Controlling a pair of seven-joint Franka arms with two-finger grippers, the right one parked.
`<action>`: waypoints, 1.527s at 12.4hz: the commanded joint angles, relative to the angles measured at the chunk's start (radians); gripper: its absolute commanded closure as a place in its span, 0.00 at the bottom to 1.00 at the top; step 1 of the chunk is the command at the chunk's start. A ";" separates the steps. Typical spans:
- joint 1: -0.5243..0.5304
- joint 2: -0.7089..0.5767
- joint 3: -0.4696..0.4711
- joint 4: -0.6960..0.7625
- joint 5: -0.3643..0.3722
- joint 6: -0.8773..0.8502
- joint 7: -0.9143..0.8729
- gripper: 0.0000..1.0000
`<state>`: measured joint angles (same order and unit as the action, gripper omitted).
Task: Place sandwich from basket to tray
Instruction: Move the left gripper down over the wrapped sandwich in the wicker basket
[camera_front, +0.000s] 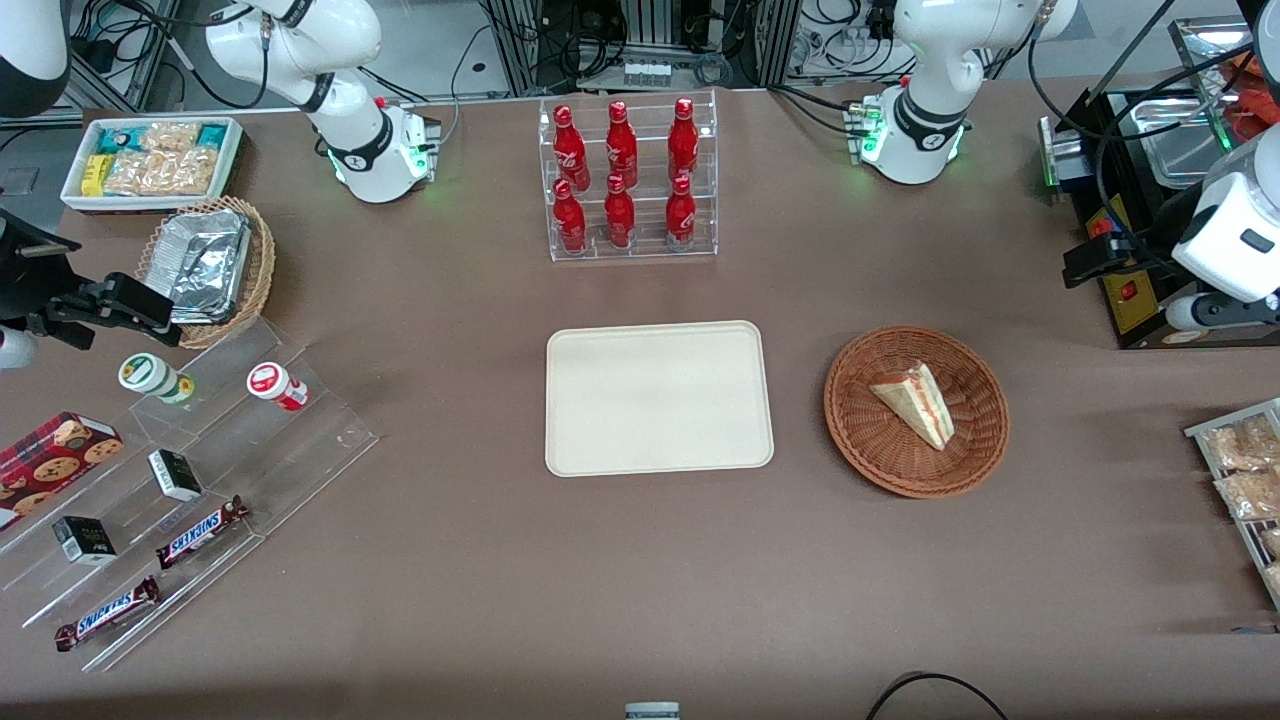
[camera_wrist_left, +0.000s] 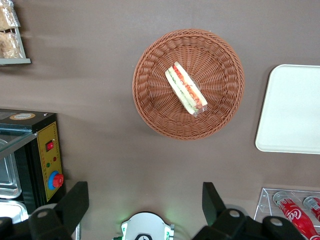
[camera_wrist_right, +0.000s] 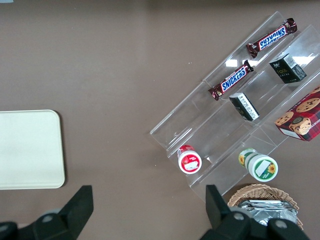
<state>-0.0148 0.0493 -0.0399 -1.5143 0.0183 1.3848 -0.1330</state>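
Note:
The sandwich (camera_front: 915, 402), a pale wedge with red and green filling, lies in the round reddish-brown basket (camera_front: 852, 440) on the brown table. The cream tray (camera_front: 658, 397) lies beside the basket, toward the parked arm's end, with nothing on it. My left gripper (camera_front: 1095, 260) hangs high above the table toward the working arm's end, farther from the front camera than the basket. In the left wrist view the gripper (camera_wrist_left: 144, 200) is open wide and empty, with the sandwich (camera_wrist_left: 186, 89), the basket (camera_wrist_left: 150, 100) and a part of the tray (camera_wrist_left: 295, 110) well below it.
A clear rack of red bottles (camera_front: 625, 180) stands farther from the front camera than the tray. A black box with a yellow panel (camera_front: 1125, 295) sits to one side of the gripper. A rack of snack bags (camera_front: 1245, 480) lies at the working arm's end. The arm's base (camera_front: 910, 140) is near.

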 joint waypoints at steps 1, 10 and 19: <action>-0.013 0.009 0.003 -0.003 0.020 -0.010 0.010 0.00; -0.074 0.081 -0.009 -0.269 0.020 0.305 -0.143 0.00; -0.154 0.064 -0.008 -0.639 0.026 0.831 -0.604 0.00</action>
<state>-0.1429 0.1521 -0.0556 -2.0863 0.0250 2.1481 -0.6072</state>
